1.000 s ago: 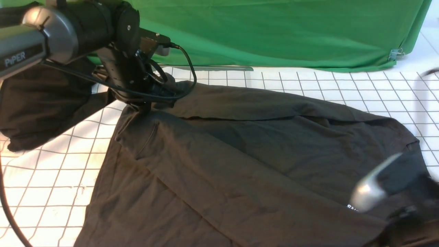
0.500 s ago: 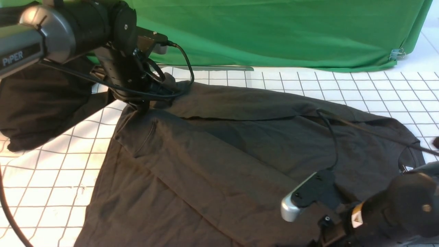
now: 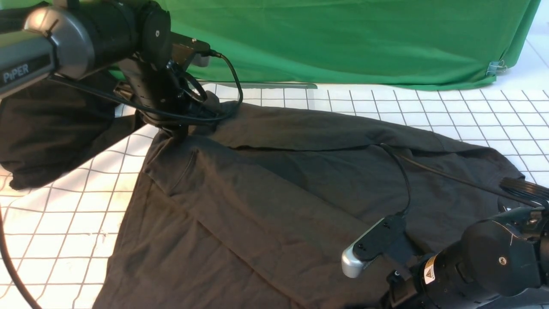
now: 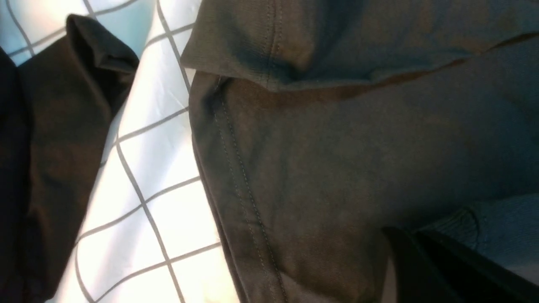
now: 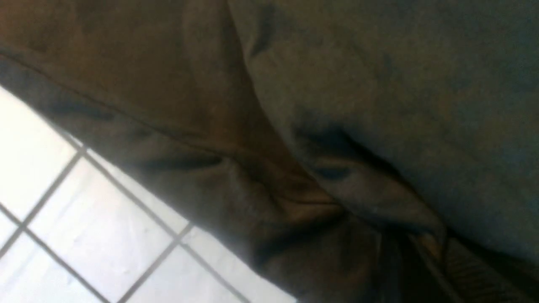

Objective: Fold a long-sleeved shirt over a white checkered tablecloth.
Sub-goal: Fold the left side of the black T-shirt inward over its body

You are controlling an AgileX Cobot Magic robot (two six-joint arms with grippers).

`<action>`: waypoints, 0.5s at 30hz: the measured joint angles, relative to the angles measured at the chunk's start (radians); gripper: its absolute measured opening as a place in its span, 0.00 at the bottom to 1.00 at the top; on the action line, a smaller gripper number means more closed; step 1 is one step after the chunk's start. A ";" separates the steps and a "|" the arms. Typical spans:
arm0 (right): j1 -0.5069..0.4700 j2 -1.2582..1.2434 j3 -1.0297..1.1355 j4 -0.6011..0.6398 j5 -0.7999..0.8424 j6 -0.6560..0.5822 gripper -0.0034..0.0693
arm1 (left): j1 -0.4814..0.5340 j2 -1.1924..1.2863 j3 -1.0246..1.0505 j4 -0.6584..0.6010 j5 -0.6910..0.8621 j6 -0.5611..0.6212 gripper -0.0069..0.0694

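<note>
The left gripper [image 3: 176, 134] pinches the shirt [image 3: 279, 193] by the tablecloth's [image 3: 64, 214] far edge, the right gripper [image 5: 425, 244] seemingly clamps its near hem; an even lift seems wise.

This looks like a robot lab's recording set, not a home. A green cloth backdrop [image 3: 343, 43] hangs along the far edge of the tabletop, held by a binder clip [image 3: 496, 67] near the far right corner. The white checkered tablecloth [image 3: 429, 107] covers the tabletop. A left arm [image 3: 64, 43] lettered PiPER and a right arm [image 3: 484, 262], both black, carry exposed cables [image 3: 233, 81].
</note>
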 joint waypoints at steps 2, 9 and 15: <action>0.000 0.000 0.000 0.000 0.015 0.003 0.10 | 0.000 0.000 0.000 -0.001 0.003 0.000 0.12; 0.037 -0.134 0.063 -0.003 0.095 0.123 0.09 | 0.000 0.000 0.000 -0.005 0.052 0.012 0.12; 0.092 -0.210 0.119 -0.007 0.114 0.184 0.09 | 0.000 0.000 0.000 -0.020 0.053 0.022 0.12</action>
